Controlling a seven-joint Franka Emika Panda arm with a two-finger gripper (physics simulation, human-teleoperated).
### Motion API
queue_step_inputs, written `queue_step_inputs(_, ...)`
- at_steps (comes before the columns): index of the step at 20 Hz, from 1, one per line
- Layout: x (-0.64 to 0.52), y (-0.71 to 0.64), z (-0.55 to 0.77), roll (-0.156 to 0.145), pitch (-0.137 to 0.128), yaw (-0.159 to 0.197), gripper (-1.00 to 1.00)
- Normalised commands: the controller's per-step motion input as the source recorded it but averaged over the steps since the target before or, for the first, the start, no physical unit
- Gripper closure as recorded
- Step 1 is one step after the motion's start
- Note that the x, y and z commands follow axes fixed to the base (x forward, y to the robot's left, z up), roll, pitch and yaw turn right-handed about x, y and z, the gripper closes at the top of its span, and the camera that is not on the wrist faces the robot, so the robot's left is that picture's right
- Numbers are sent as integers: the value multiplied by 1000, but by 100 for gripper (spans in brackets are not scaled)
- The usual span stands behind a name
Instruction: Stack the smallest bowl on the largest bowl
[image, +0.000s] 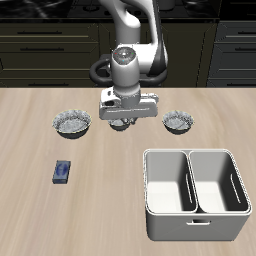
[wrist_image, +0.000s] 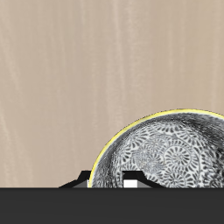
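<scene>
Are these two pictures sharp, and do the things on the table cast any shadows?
Exterior view: small and coarse, lit evenly, no glare; only faint soft shadows beside the white bin and bowls. Wrist view: sharper, the bowl's pattern reads clearly; a flat dark band covers one edge, no visible shadow on the table.

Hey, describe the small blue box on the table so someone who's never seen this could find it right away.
Start at the white two-compartment caddy near the table's front edge, then look straight across the table. The small blue box lies flat there, alone. It is the only blue, rectangular thing; the speckled bowls farther back are round and grey-white.
</scene>
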Motion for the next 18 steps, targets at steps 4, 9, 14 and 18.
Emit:
queue_step_inputs(4,98,-101,225,-23,-31,4,100)
queue_step_inputs(9,79,-202,359,-44,-53,8,100)
queue_step_inputs(14,8,-147,412,-31,-46,-5,100)
queue_step_inputs(18,-50,-77,391,-8,-48,-2,100)
